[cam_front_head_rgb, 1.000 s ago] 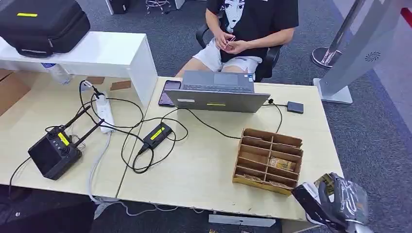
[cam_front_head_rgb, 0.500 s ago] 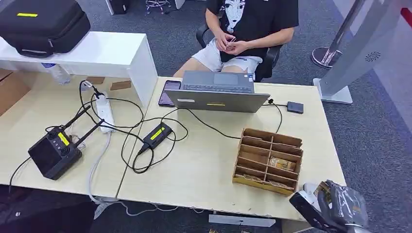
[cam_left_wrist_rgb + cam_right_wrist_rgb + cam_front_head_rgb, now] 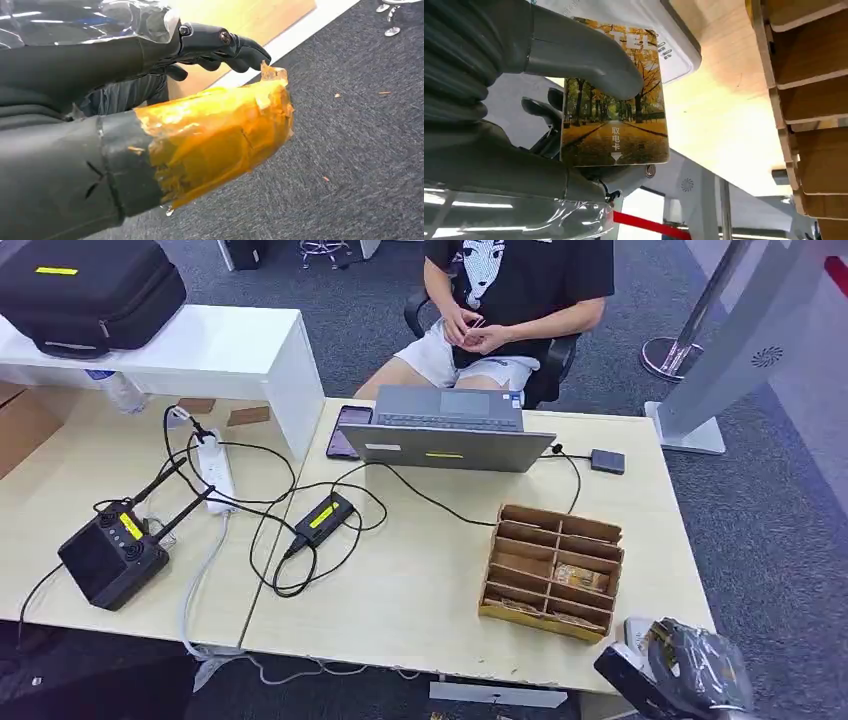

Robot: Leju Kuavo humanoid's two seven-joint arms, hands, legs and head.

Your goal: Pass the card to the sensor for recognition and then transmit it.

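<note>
My right hand hangs just off the table's front right corner. In the right wrist view its thumb presses a card printed with autumn trees against the dark fingers. Right behind the card lies the white sensor, which is the small white block at the table's edge beside my hand. The card is close to the sensor; I cannot tell whether they touch. My left hand, its thumb wrapped in yellow tape, hangs over grey carpet and holds nothing, its dark fingers gently curved.
A wooden slotted box with cards in it stands left of my right hand. A laptop, a phone, cables and a black radio unit lie on the table. A person sits behind the laptop.
My right hand with the card has sunk lower and slightly left, toward the table's front corner. Nothing on the table has moved.
</note>
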